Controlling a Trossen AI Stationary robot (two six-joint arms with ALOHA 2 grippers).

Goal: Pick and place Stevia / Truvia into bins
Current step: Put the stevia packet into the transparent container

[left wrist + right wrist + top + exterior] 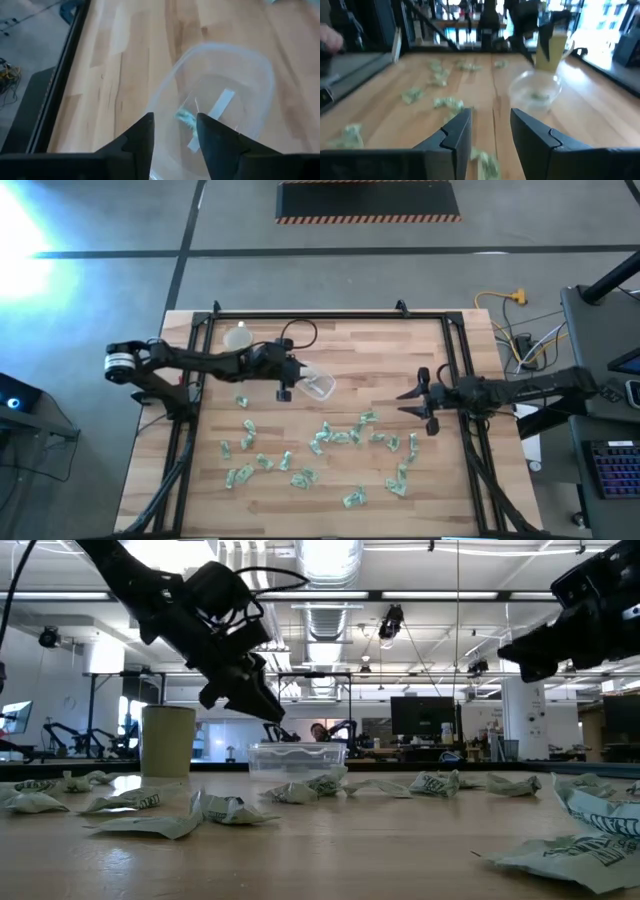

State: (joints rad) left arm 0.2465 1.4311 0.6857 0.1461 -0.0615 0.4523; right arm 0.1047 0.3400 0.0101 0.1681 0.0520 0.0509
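Paper-light, floppy sachets (330, 437) need pinching mid-body; left gripper (287, 384) hovers parted, empty, over the tub (317, 385); right gripper (414, 406) open, empty.

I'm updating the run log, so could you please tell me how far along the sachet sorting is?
Barely started. Done: one sachet already lies in the clear tub. In hand: nothing; the left tool hovers open and empty just above the tub, and the right tool waits open above the table's right side. Left: the many sachets scattered across the table.
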